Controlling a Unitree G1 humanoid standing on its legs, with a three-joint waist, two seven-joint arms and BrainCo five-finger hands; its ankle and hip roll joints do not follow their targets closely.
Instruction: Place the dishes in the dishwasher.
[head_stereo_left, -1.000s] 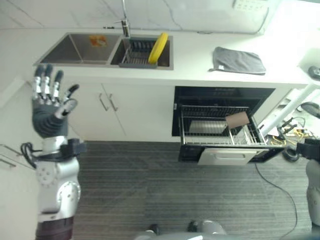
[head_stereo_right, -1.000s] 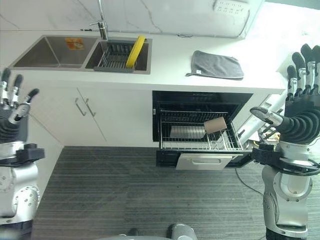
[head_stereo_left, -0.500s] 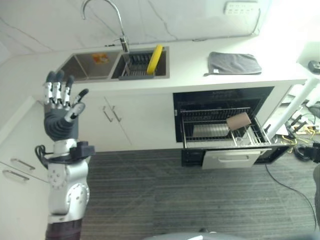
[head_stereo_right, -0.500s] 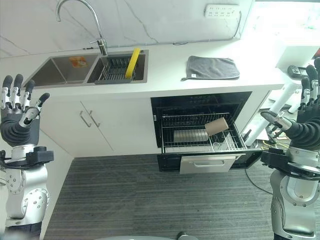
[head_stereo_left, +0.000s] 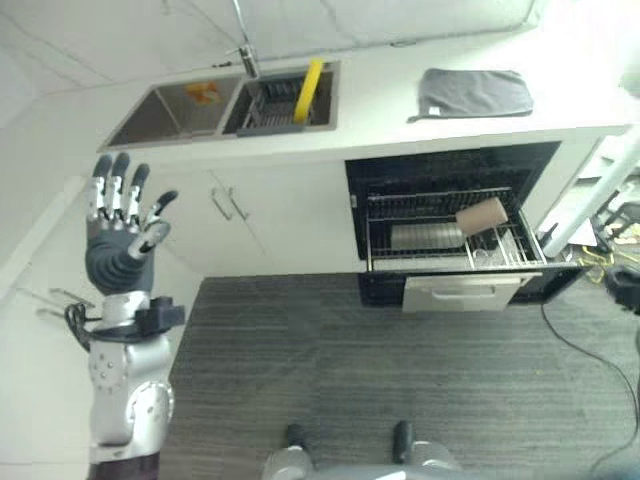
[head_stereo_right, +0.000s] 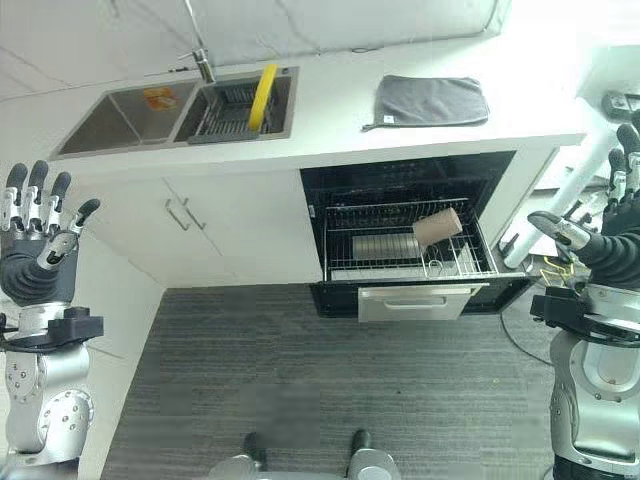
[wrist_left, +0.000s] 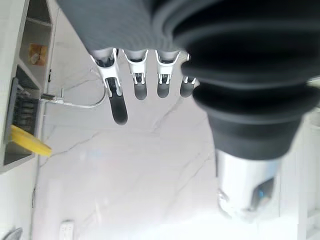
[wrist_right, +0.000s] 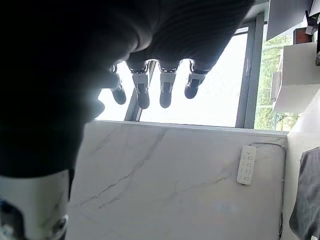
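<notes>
A yellow plate (head_stereo_left: 310, 88) stands on edge in a dark rack inside the right basin of the sink (head_stereo_left: 160, 115). Under the counter the dishwasher (head_stereo_left: 448, 178) is open with its wire rack (head_stereo_left: 445, 235) pulled out; a brown cup (head_stereo_left: 481, 214) lies on its side in it beside a flat grey tray (head_stereo_left: 428, 237). My left hand (head_stereo_left: 118, 235) is raised at the far left, open and empty, well away from the sink. My right hand (head_stereo_right: 613, 230) is raised at the far right, open and empty, right of the dishwasher.
A grey cloth (head_stereo_left: 473, 92) lies on the white counter (head_stereo_left: 390, 110) above the dishwasher. A tap (head_stereo_right: 198, 55) rises behind the sink. White cabinet doors with handles (head_stereo_left: 222, 205) sit below the sink. Grey floor (head_stereo_left: 330, 380) spreads in front.
The whole picture has shifted, so the camera has moved; the counter sits higher and more floor shows. Both hands stay raised and open.
</notes>
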